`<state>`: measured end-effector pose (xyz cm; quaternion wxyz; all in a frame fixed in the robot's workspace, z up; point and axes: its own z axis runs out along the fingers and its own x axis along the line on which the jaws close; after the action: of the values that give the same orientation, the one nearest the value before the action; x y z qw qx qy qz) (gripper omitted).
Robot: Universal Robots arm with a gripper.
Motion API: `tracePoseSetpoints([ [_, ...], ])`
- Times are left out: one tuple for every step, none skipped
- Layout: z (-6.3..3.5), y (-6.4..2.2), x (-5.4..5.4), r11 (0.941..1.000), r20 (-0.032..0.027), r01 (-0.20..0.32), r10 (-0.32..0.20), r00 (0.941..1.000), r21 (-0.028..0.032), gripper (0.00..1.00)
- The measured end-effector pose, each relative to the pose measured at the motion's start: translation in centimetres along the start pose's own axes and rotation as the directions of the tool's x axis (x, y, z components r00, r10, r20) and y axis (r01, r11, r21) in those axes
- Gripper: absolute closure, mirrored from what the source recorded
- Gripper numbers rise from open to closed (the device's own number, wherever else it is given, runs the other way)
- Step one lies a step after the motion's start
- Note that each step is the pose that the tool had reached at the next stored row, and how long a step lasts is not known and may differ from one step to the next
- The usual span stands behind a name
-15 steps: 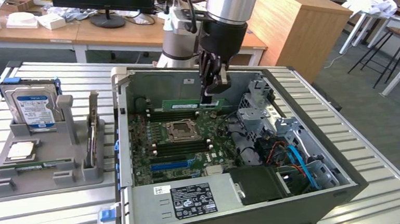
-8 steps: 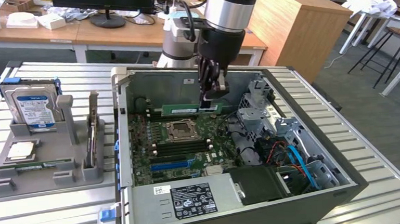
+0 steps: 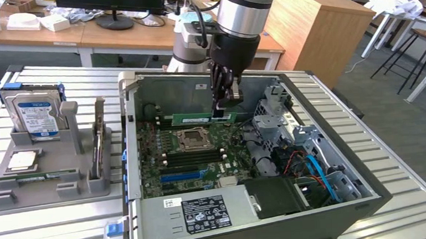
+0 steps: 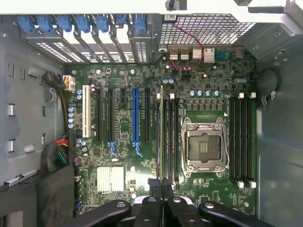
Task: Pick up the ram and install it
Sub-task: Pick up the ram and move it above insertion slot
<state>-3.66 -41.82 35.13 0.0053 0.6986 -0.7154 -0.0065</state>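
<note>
My gripper point(image 3: 222, 112) is shut on the ram point(image 3: 198, 119), a long thin green stick held level and on edge by one end, inside the open computer case point(image 3: 195, 81). It hangs just to the near side of the processor socket point(image 3: 192, 137) on the motherboard. In the wrist view the ram point(image 4: 162, 132) shows edge-on as a thin line running out from between the black fingers point(image 4: 150, 208). It lies along one of the black memory slots point(image 4: 169, 137) beside the socket point(image 4: 203, 146). Whether it touches the slot I cannot tell.
A grey holder tray point(image 3: 47, 191) stands at the exterior view's left on the slatted table, with a blue-labelled hard drive point(image 3: 35, 113) and a square silver chip point(image 3: 22, 160). Cables and drive cages point(image 3: 303, 147) crowd the case's right side. More memory slots point(image 4: 242, 137) lie past the socket.
</note>
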Motion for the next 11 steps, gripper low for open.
tracePoseSetpoints([
  [0.02,0.0,-0.1,1.0,0.0004,0.0,0.0,1.0,0.0001,0.88],
  [0.03,0.01,-0.2,1.0,0.0003,0.0,0.0,1.0,0.0001,0.88],
  [0.03,0.01,-0.4,1.0,0.0002,0.0,0.0,1.0,0.0,0.88],
  [0.04,0.01,-0.5,1.0,0.0001,0.0,0.0,1.0,0.0,0.88],
  [0.05,0.02,-0.7,1.0,0.0001,0.0,0.0,1.0,0.0,0.88],
  [0.06,0.02,-0.8,1.0,0.0002,0.0,0.0,1.0,0.0001,0.88],
  [0.07,0.02,-1.0,1.0,0.0002,0.0,0.0,1.0,0.0001,0.88],
  [0.08,0.03,-1.1,1.0,0.0001,0.0,0.0,1.0,0.0,0.88],
  [0.09,0.03,-1.2,1.0,0.0001,0.0,0.0,1.0,0.0,0.88],
  [0.09,0.03,-1.4,1.0,0.0,0.0,0.0,1.0,0.0,0.88],
  [0.1,0.03,-1.5,1.0,0.0,0.0,0.0,1.0,0.0,0.88],
])
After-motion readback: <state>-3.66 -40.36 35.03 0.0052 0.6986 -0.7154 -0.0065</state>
